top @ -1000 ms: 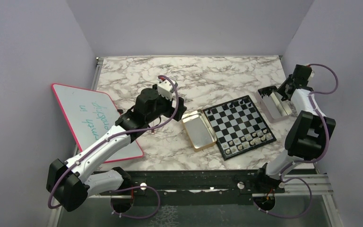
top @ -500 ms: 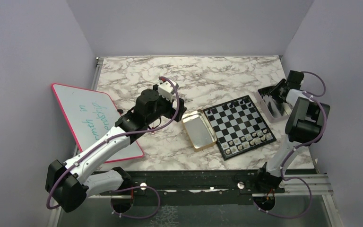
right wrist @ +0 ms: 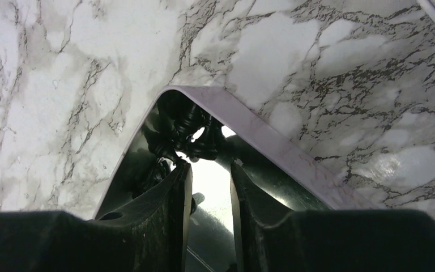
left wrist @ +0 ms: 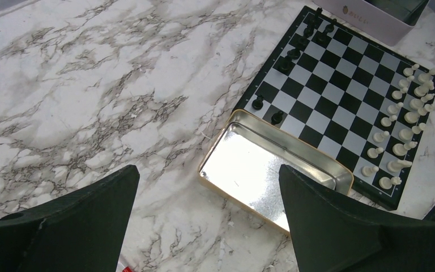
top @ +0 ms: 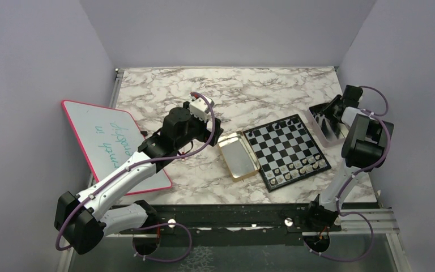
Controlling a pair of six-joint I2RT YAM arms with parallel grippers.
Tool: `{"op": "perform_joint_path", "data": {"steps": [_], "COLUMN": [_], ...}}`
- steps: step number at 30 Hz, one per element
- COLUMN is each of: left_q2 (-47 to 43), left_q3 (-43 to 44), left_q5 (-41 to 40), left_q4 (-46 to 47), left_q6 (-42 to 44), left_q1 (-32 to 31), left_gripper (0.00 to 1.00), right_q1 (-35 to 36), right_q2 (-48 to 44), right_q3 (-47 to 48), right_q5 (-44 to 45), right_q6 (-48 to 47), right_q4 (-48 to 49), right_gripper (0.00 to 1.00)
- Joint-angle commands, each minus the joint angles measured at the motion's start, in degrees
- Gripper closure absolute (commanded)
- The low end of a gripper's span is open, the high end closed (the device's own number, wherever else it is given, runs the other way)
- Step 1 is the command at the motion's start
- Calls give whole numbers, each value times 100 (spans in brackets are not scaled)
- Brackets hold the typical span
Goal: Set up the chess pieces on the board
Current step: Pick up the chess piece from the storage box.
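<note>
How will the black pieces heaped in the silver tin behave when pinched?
Likely light, quick to tip: the black pieces look tiny beside the right gripper. Heaped together, neighbours may shift. The glossy silver tin probably lets them slide.

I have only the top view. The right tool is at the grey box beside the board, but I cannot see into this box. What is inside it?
Observer: The right wrist view shows a heap of black pieces in one corner of the box.
Operator: Does the right tool hold one of them?
Observer: No. The right tool is close to the heap and slightly open, with nothing visible in the gap.
Operator: And the left tool?
Observer: The left wrist view shows the left tool wide open and empty, by the gold tin.
</note>
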Motion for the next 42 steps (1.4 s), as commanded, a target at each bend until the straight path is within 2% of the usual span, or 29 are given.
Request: {"op": "perform_joint_path", "data": {"steps": [1,15,30,37,42], "left_q2": [-22,30,-14,-21,-64], "left_q3": [-51,-51,-60,-69,-69], "left_q5": [-140,-126,-120,-117,-110], "left_q4": [99,120,117,121,132], "left_q6": [59,58,49,42,46], "left_q1": [-18,-21,-22,-17,-20], "left_gripper": [6,6,6,6,6], "right_q1": [-6,-3,-4,-3,-3], "right_q2": [193,315,544,528,468], "right_q3": [175,6,312,301,301], "right_q5": [-65,-88,206,225,201], "right_q6": [136,464,412,294,183], "right_q4": [296,792,76,4,-111], "right_gripper": [64,62,63,71,73]}}
